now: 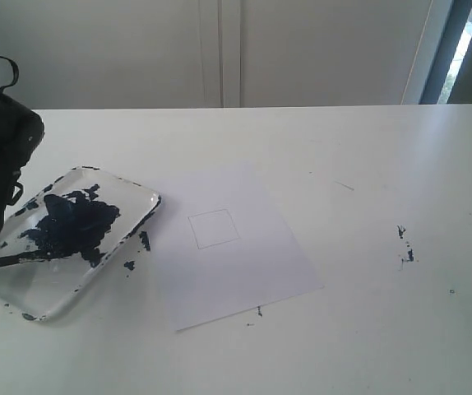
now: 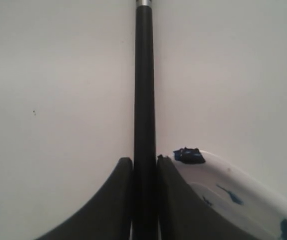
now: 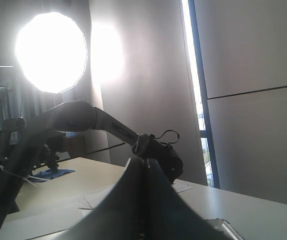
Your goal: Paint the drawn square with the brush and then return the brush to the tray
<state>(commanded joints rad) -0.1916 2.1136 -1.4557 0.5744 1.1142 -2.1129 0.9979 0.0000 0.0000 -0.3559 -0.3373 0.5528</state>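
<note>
- While the left gripper [image 2: 144,167] clamps both fingers on the black handle of the brush [image 2: 144,75], the brush tip lies at the dark blue blotch in the tray [image 1: 141,196], at the left of the table [image 1: 367,148].
- Just right of the tray, the drawn square [image 1: 214,228] is white inside, on the paper sheet [image 1: 252,276].
- The right gripper [image 3: 144,167] has its jaws pressed together, holding nothing.
</note>
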